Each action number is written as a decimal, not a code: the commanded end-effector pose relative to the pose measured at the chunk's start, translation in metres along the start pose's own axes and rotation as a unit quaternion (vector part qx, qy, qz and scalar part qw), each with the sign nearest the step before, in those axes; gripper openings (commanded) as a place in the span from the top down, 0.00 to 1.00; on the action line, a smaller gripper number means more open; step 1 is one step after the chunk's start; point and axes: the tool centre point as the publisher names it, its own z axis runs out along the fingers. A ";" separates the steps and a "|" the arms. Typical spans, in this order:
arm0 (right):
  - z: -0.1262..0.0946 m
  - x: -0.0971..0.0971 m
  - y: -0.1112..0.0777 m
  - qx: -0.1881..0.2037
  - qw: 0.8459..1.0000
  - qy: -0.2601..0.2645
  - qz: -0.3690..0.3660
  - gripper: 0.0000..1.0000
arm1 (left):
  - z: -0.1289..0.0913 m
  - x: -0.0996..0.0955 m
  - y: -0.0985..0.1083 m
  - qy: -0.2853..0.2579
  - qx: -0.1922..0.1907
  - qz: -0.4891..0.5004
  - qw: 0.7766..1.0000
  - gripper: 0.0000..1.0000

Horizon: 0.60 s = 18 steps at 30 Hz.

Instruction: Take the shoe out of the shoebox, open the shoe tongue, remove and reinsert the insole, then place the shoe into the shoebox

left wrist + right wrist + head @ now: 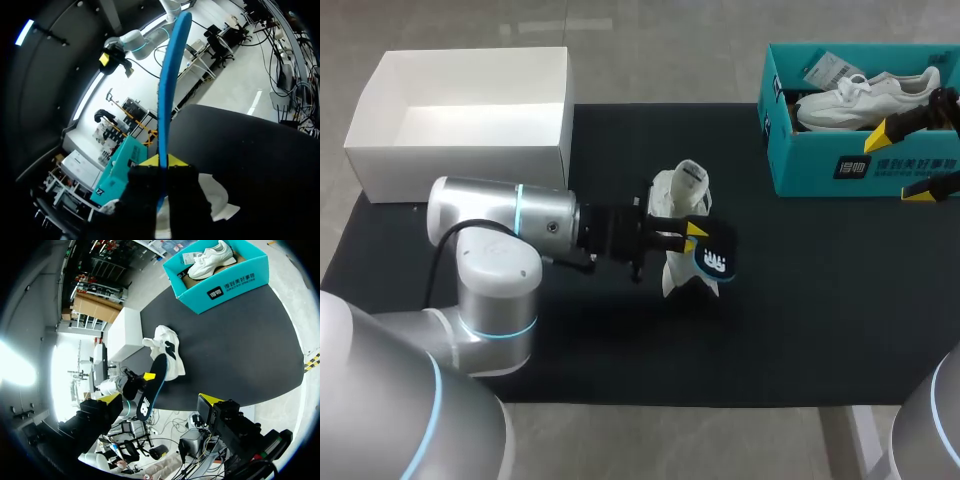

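A white shoe (678,205) stands on the black mat (820,300) near the middle. My left gripper (692,236) is level with the shoe's front side and shut on a blue-and-black insole (716,258), which is held outside the shoe. In the left wrist view the insole (170,85) rises edge-on from between the fingers (162,161), with the shoe (216,201) under them. My right gripper (902,162) hangs open and empty in front of the teal shoebox (820,175). From the right wrist the shoe (167,347) and insole (152,385) lie far ahead.
The teal shoebox (220,287) at the back right holds a second white shoe (865,98). A white open box (460,130) stands at the back left, on the mat's corner.
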 end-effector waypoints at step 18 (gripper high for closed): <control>0.001 0.001 0.001 0.001 1.000 -0.001 0.001 0.00 | -0.001 -0.018 -0.020 -0.019 0.027 -0.027 0.999 1.00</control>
